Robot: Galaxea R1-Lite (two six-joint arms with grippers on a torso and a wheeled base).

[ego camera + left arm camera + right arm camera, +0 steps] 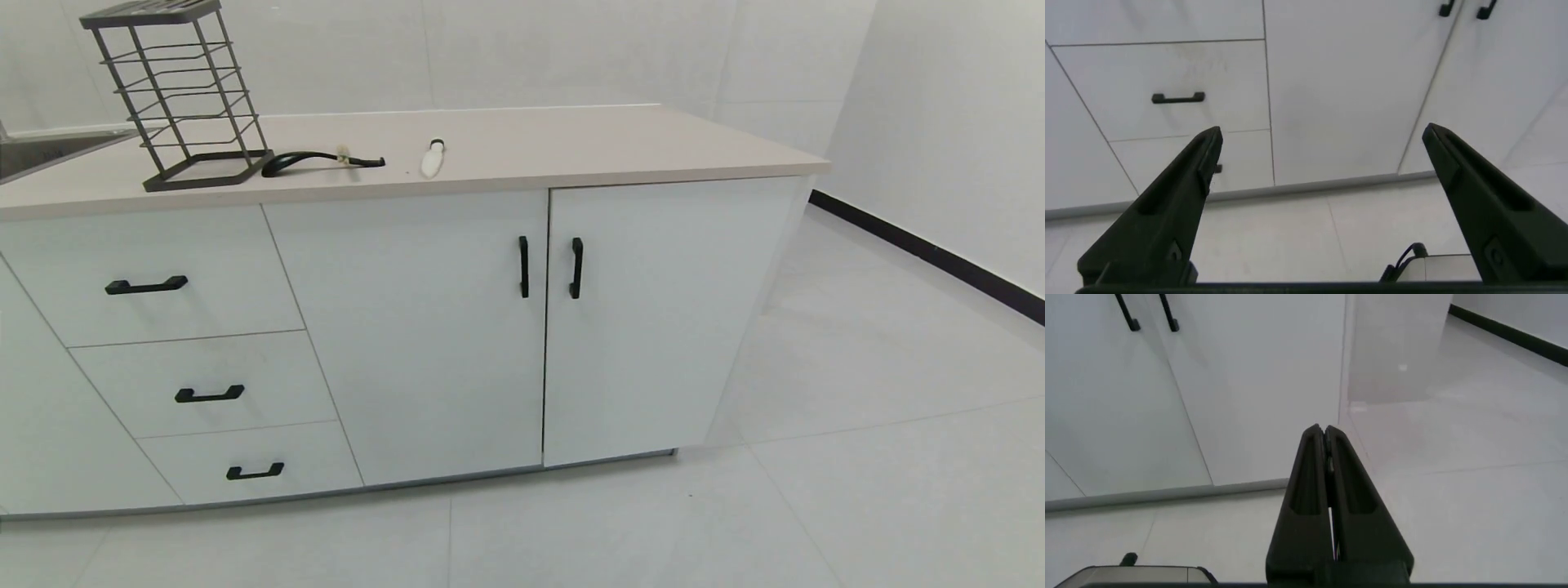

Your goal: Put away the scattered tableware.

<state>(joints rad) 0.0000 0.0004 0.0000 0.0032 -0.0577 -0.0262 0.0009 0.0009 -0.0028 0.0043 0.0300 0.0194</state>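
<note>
Tableware, a black utensil (322,159) and a white utensil (432,158), lies on the desk (571,139), well below both pincers. Both empty: the left pincer (1323,135) gapes wide, the right pincer (1324,433) is closed. Approach stage, I judge; next, lower an arm to desk height.

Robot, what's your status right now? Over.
Left gripper jaws open, right gripper jaws shut. Black utensil, white utensil on countertop by wire rack. No obstruction seen.
</note>
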